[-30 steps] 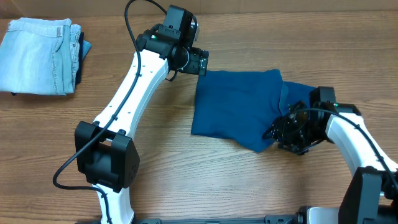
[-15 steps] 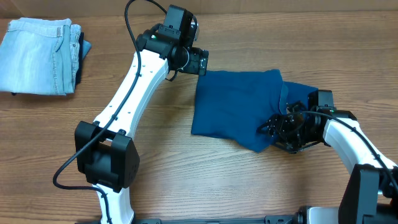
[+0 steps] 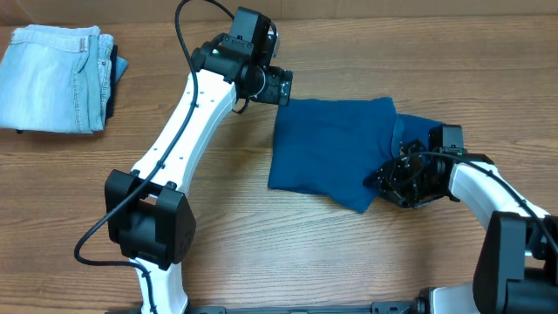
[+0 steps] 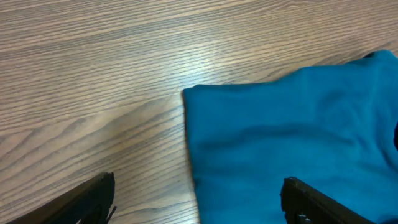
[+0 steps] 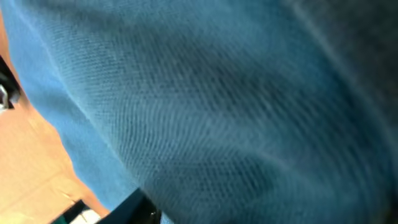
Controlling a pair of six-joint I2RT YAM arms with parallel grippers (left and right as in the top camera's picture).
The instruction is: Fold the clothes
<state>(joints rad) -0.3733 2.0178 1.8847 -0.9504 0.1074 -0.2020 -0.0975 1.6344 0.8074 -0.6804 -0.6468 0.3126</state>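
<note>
Teal knit swamps R gripper (image 3: 397, 179), lower right of overhead; jaws hidden by cloth, can't tell if pinching | polo shirt (image 3: 327, 144) ctr-right, rough folded rectangle, loose flap at right edge | L gripper (image 3: 281, 87) upper ctr at shirt's top-left corner, jaws spread, empty | jeans (image 3: 52, 78) upper left | est. partway; flap fold + tidy left
</note>
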